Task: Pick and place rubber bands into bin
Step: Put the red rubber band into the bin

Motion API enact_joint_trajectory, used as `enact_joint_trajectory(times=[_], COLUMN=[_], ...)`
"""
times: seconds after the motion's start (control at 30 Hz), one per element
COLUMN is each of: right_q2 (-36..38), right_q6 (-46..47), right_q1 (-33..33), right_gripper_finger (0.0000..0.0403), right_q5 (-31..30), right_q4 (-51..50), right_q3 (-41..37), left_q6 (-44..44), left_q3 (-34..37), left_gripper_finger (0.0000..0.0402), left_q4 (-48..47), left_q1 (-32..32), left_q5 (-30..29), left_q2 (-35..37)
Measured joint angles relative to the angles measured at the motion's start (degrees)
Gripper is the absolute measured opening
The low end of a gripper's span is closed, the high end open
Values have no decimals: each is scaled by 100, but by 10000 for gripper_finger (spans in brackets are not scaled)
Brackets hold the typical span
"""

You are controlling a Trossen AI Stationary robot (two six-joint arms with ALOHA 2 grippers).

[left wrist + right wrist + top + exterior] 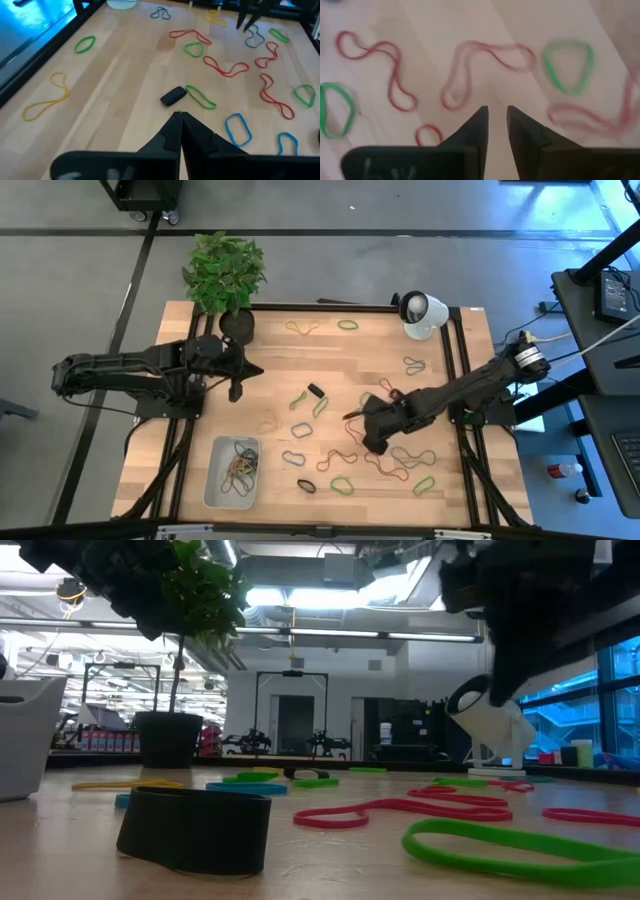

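Rubber bands (345,459) lie all over the wooden table (270,370), in green, red, blue, tan and black. The bin (216,485) is my landmark. It sits near the front left corner of the table, pale and shallow, with a small heap of bands already inside it.

Beyond the bin, toward the back, the left gripper (236,390) hangs over bare wood. Its two fingers are pressed tight together and hold nothing. A potted plant (226,275) stands at the back edge, farther still from the bin.

To the right of the bin lie a black band (306,487), a green band (342,484) and a blue one (293,458). A small black block (316,391) lies farther back, beside a long green band (320,407).

Farther right of the bin, the right gripper (372,442) points down over a wiggly red band (485,62). Its fingers stand a little apart and nothing is between them. A green loop (568,66) lies close by.

A white lamp (420,315) sits at the back right, far from the bin.
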State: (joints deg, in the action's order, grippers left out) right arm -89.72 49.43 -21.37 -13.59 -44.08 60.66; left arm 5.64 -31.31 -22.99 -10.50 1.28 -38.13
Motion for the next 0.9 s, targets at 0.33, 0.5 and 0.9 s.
enact_joint_trajectory(times=[0.33, 0.5, 0.9], right_q2=[-1067, -1491, -1776], right_q6=[-1675, -1499, -314], right_q1=[54, 92, 94], right_gripper_finger=[132, 131, 11], right_q5=[23, 361, 597], right_q4=[1001, 1084, 1174], right_q3=[0, -2, 36], left_q6=[102, 546, 669], left_q3=[2, 2, 2], left_gripper_finger=[1, 1, 1], left_q4=[101, 92, 71], left_q1=[1, 7, 232], left_q5=[24, 28, 30], left_q2=[-61, -65, -66])
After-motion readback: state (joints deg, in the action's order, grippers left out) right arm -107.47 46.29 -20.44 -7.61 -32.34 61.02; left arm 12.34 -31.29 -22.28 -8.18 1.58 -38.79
